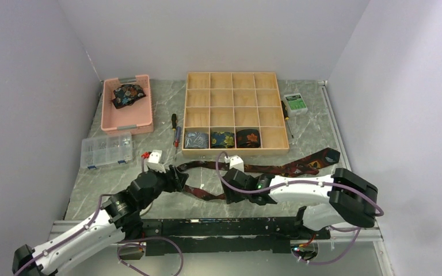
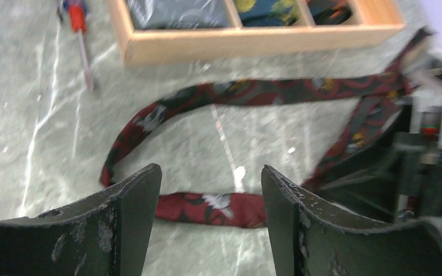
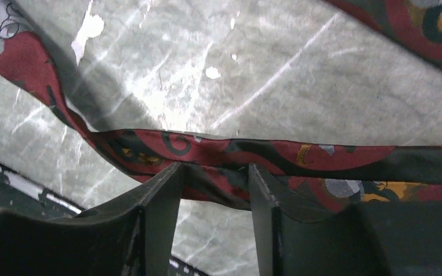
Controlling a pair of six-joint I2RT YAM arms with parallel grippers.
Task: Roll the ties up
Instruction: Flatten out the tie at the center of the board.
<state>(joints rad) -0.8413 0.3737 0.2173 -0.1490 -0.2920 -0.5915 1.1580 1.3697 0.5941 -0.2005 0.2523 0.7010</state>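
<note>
A long maroon and black floral tie (image 1: 288,168) lies unrolled across the table in front of the wooden tray (image 1: 271,147). It loops back near the left gripper. My left gripper (image 1: 179,175) is open, and the tie's narrow folded end (image 2: 207,207) lies on the table just beyond its tips (image 2: 210,169). My right gripper (image 1: 230,192) is open and low over the table, with the tie (image 3: 345,158) lying across its tips (image 3: 213,167). Three rolled ties (image 1: 222,138) sit in the tray's front row. Another dark floral tie (image 1: 128,94) lies in the pink bin (image 1: 108,118).
A clear parts box (image 1: 107,150) is at the left. Two screwdrivers (image 1: 175,135) lie left of the tray, and one shows in the left wrist view (image 2: 80,34). A green and white box (image 1: 295,103) and a thin tool lie to the tray's right. White walls enclose the table.
</note>
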